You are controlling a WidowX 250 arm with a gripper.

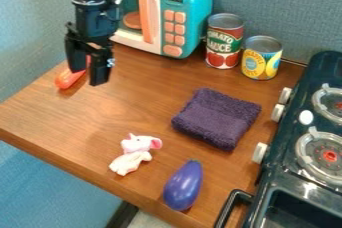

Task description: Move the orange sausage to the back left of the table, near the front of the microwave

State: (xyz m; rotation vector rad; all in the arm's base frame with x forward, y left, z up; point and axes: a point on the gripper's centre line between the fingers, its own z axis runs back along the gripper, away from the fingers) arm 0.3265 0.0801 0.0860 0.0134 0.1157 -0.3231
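Note:
The black gripper hangs at the upper left, fingers apart, above or beside an orange-red elongated toy on the wooden table. Part of that toy is hidden behind the gripper, and I cannot tell whether they touch. A white and pink plush toy lies near the front edge. To its right rests a purple toy eggplant. A folded dark purple cloth lies right of the middle.
A teal and white toy microwave stands at the back, beside a tomato sauce can and a yellow-blue can. Along the right side is a dark toy stove with knobs and burners. The wooden table's front edge runs diagonally.

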